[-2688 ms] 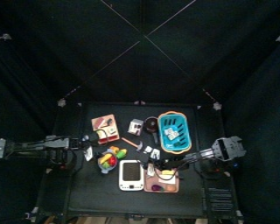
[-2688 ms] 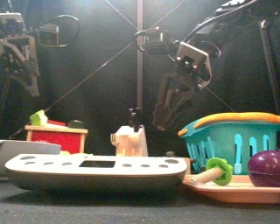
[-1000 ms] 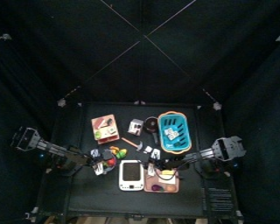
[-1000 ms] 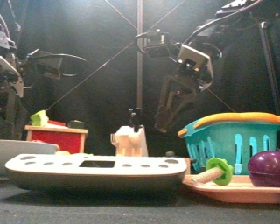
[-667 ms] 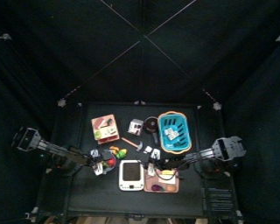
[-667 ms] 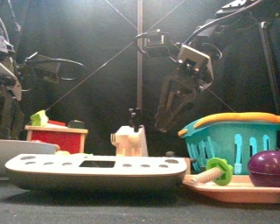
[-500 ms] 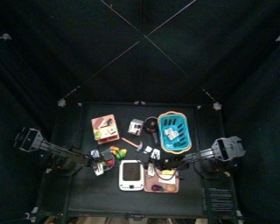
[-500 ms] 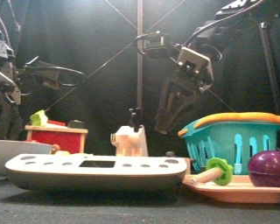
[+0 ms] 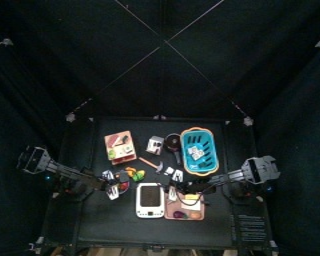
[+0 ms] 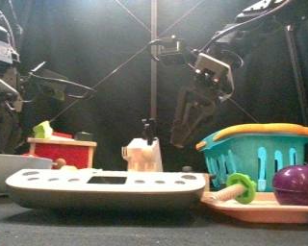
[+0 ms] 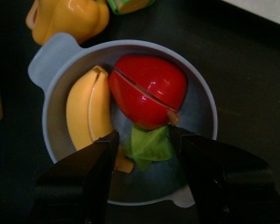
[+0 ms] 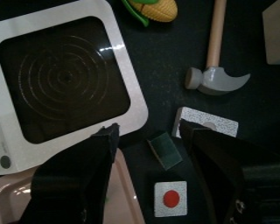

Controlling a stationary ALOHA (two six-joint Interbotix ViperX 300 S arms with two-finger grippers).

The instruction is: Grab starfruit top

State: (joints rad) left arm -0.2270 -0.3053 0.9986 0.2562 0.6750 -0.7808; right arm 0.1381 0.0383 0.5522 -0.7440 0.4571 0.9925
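The banana (image 11: 84, 109), a glossy yellow ridged piece, lies in a grey-blue bowl (image 11: 55, 61) beside a red-orange fruit piece (image 11: 149, 87) and a green leaf piece (image 11: 154, 144). My left gripper (image 11: 149, 166) reaches down into the bowl, open, with its jaws either side of the green piece and the banana just off to one side. In the top view the left gripper (image 9: 107, 180) is at the table's middle left. My right gripper (image 12: 154, 153) is open and holds nothing, above the table's centre.
A yellow-orange fruit (image 11: 66, 17) lies just outside the bowl. A white rectangular device (image 9: 149, 200) lies at the front, with a pink tray (image 9: 190, 209) to its right. A teal basket (image 9: 199, 148), a red box (image 9: 119, 146) and a toy hammer (image 12: 219, 77) are nearby.
The left arm has shifted slightly and has sunk a long way into the bowl. The right arm has stayed in place.
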